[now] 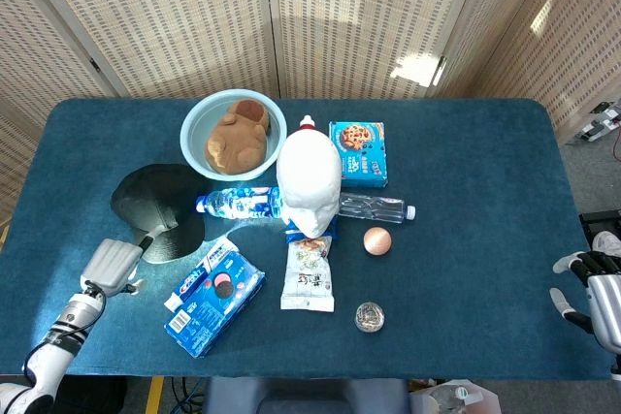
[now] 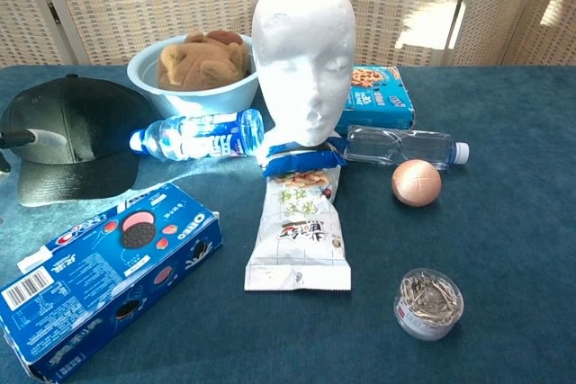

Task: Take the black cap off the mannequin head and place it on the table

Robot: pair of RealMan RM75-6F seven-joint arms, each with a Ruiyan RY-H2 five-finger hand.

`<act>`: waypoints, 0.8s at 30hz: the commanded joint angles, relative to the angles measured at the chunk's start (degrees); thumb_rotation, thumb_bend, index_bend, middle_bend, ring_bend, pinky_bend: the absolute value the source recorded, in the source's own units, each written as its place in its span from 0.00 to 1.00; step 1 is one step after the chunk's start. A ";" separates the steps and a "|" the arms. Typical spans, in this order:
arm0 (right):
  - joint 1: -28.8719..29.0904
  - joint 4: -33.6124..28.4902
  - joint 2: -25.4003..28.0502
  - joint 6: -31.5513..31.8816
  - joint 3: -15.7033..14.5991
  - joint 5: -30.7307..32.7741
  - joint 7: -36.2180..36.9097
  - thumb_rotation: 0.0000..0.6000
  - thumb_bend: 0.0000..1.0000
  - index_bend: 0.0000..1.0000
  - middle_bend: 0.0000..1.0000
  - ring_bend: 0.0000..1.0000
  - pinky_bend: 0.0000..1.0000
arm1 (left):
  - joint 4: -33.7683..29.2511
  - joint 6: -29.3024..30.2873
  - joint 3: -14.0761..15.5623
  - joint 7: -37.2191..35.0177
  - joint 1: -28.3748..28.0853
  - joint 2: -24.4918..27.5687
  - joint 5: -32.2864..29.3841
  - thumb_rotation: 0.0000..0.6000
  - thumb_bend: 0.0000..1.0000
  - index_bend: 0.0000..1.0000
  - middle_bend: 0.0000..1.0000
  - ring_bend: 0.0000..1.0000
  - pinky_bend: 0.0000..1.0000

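The black cap (image 1: 155,212) lies on the blue table to the left, brim toward the front; in the chest view the cap (image 2: 67,143) rests flat with its crown up. The white mannequin head (image 1: 309,181) stands bare in the middle, and its face (image 2: 304,60) looks toward me. My left hand (image 1: 112,266) is just off the cap's front-left edge and holds nothing, with one fingertip close to the brim. In the chest view only a dark finger with a light grey tip (image 2: 13,138) shows at the left border. My right hand (image 1: 590,290) hangs beyond the table's right edge, fingers apart and empty.
A light blue basin (image 1: 193,121) with a brown plush toy sits behind the cap. A blue-label bottle (image 1: 241,203), an Oreo box (image 1: 213,296), a snack bag (image 1: 309,276), a clear bottle (image 1: 374,208), a cookie box (image 1: 357,152), a ball (image 1: 377,240) and a paperclip jar (image 1: 369,316) surround the head.
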 commanded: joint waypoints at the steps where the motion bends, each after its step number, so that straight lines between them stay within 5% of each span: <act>1: 0.08 0.38 -0.16 -0.34 -0.05 0.17 0.22 1.00 0.30 0.49 0.45 0.33 0.37 | -4.14 4.92 -1.52 -0.28 3.08 2.75 -1.36 1.00 0.16 0.00 0.59 0.65 0.99; 6: 0.70 1.21 -0.43 -1.63 -0.23 0.10 0.42 1.00 0.30 0.49 0.45 0.33 0.37 | -7.17 12.59 -2.30 -1.60 7.06 4.21 -0.33 1.00 0.16 0.00 0.51 0.57 0.88; 16: 2.26 2.79 -1.20 -4.15 -0.82 -1.14 2.21 1.00 0.30 0.49 0.42 0.33 0.37 | -13.10 21.29 -1.47 -0.76 14.17 6.71 -0.88 1.00 0.16 0.04 0.23 0.26 0.46; 24: 2.95 3.29 -2.54 -4.32 -1.60 -3.67 2.36 1.00 0.30 0.49 0.40 0.33 0.37 | -13.04 28.51 -0.13 -0.81 18.56 5.15 5.10 1.00 0.16 0.04 0.20 0.23 0.37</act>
